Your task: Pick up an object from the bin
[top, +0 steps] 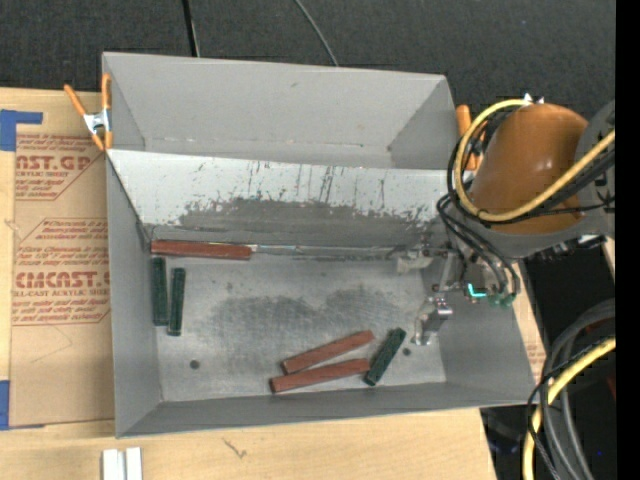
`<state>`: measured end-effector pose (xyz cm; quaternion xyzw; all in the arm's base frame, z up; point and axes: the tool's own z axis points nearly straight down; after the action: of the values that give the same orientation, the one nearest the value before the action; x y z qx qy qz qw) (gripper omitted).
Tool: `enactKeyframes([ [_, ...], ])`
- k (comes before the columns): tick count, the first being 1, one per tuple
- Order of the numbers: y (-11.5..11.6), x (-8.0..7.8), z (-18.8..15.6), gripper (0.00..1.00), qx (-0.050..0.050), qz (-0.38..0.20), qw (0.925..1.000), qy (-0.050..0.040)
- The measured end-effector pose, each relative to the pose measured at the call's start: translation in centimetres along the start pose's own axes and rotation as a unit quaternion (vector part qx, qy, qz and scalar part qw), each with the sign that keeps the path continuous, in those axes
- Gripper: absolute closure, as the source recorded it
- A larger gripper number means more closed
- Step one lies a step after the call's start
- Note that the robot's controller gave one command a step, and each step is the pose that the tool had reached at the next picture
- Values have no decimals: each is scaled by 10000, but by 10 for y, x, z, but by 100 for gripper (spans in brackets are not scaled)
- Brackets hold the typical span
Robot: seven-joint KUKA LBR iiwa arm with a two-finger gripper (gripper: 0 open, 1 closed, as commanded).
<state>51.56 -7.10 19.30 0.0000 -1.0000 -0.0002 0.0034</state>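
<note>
My gripper (428, 326) hangs low at the right side of the bin, its metal fingers pointing down toward the floor. Just left of the fingertips lies a short dark green bar (385, 356), tilted, with nothing seen between the fingers. Two reddish-brown bars (327, 351) (320, 376) lie side by side to the left of the green bar, near the bin's front wall.
A long reddish-brown bar (200, 251) lies along the back edge of the floor at the left. Two dark green bars (159, 290) (176, 301) stand side by side by the left wall. The arm with its orange cover and cables reaches in from the right.
</note>
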Motion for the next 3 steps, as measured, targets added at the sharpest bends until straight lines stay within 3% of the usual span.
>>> enactKeyframes([
  [1,0,-2,-4,0,4,-4,10000,-39],
  [2,7,13,105,100,7,-1564,9877,-46],
  [3,8,6,115,0,40,-1789,9837,-181],
])
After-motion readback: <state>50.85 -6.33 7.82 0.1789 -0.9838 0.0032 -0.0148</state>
